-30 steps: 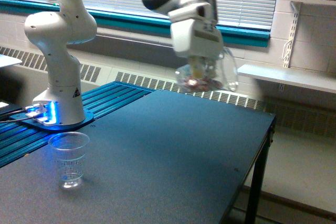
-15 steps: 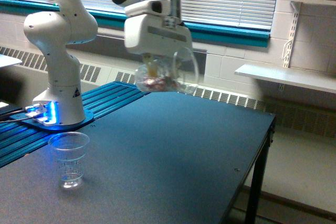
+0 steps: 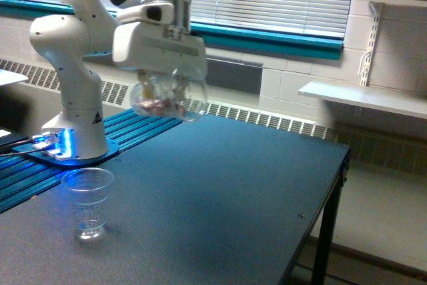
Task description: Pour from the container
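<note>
**Claw carries the rounded cup above the table, ridged cup below it**

The claw [image 3: 162, 88] hangs from the white Franka arm [image 3: 73, 38], its fingers closed around the small clear plastic cup [image 3: 167, 98]. The cup sits directly under the claw's body, gripped between the fingers and bulging out toward the exterior view's right of them. It is held in the air, well clear of the dark table [image 3: 220, 191]. Small reddish-brown bits [image 3: 157, 105] lie in its lower part; motion blur hides what they are and how far the cup is tilted.

Well below the claw, and off toward the exterior view's left, a taller ridged clear cup [image 3: 87, 203] stands upright on the table, apart from the held cup. To the exterior view's left of the claw, lower down, the arm's base [image 3: 72, 139] glows blue on a ribbed blue surface [image 3: 140, 125].
</note>
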Motion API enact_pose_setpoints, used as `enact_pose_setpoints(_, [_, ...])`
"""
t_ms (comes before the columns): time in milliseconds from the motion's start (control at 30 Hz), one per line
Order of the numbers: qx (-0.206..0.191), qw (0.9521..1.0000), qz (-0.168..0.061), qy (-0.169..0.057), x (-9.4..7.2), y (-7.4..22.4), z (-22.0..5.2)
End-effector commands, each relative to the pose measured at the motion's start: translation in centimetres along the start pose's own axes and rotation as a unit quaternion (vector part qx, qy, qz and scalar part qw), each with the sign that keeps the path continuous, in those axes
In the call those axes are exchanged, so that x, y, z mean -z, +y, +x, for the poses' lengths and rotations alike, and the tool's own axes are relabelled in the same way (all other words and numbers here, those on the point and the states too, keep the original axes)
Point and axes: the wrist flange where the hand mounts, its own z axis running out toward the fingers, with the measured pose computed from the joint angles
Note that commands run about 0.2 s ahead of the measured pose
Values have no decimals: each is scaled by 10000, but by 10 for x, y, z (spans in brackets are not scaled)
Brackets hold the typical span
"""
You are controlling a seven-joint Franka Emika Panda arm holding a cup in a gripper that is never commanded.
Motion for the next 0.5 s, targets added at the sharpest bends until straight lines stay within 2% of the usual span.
enact_pose_setpoints(33, [-132,9996,-125,-223,-13,31,-21])
enact_pose_setpoints(500, [-229,9950,-593,-771,-50,99,-74])
